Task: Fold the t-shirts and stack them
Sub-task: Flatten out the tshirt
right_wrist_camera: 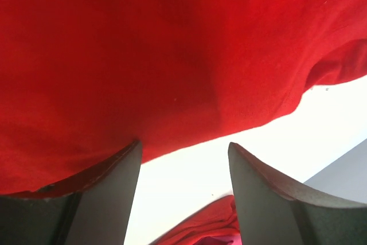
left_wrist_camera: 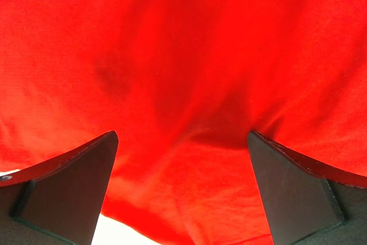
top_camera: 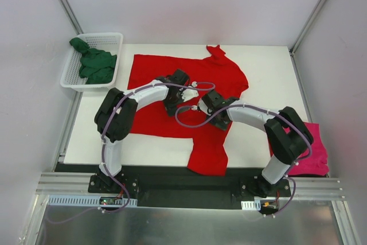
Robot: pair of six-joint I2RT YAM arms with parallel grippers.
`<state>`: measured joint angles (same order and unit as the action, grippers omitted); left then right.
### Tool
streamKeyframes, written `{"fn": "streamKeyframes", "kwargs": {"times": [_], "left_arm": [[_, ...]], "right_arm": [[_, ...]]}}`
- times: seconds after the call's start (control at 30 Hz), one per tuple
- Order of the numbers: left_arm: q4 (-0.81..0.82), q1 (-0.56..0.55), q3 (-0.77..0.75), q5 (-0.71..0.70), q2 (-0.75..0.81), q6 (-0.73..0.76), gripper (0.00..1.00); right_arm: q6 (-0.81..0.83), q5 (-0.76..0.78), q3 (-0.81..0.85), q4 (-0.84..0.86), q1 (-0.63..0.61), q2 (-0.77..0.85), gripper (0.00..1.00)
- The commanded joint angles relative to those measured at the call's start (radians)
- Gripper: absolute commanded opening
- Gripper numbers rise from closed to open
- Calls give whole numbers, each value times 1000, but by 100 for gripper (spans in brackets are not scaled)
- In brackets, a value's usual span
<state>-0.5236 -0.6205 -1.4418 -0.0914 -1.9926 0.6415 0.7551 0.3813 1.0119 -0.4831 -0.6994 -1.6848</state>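
**On the white table: 3 tees, 2 arms, 1 basket**

At far left, off the table's (top_camera: pixel 264 73) left edge:
1. White mesh basket (top_camera: pixel 70 76), long side running away from the arms.
2. Dark green tee (top_camera: pixel 95 65), crumpled inside the basket, a corner lying over the far left rim.

Left of centre:
3. Left gripper (left_wrist_camera: pixel 182 137), reaching in over the red cloth. Its fingers (left_wrist_camera: pixel 74 182) stand wide apart with nothing between them; the wrist view shows only rumpled red fabric beyond them and a sliver of white table at the bottom edge.

Centre:
4. Bright red tee (top_camera: pixel 150 73), spread roughly flat across the middle of the table. 1 sleeve sticks up at the far edge; another part drapes over the near edge, between the 2 arm bases. Both grippers hang over its middle, close to each other.

Right of centre:
5. Right gripper (right_wrist_camera: pixel 183 143), at the red tee's hem. Its fingers (right_wrist_camera: pixel 109 199) are apart, with bare white table in the gap; the cloth edge runs just beyond the tips and lies against the upper edge of 1 finger.

Far right:
6. Magenta-pink tee (top_camera: pixel 314 154), a flat bundle at the near right corner, partly hidden by the right arm, well apart from the red tee.
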Motion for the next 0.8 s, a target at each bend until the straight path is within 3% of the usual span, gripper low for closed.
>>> {"fn": "streamKeyframes", "kwargs": {"times": [0.0,0.33,0.57,0.77], "left_arm": [[-32,10,67,-2,61,-32,99],[-49,13,248,16,166,-42,99],[-58,16,258,10,198,-51,99],[-58,21,235,-2,192,-60,99]], "right_arm": [[39,31,59,12,29,-44,65],[119,67,152,20,121,-153,64],[154,83,206,14,152,-213,64],[93,19,258,-138,152,-187,64]]}}
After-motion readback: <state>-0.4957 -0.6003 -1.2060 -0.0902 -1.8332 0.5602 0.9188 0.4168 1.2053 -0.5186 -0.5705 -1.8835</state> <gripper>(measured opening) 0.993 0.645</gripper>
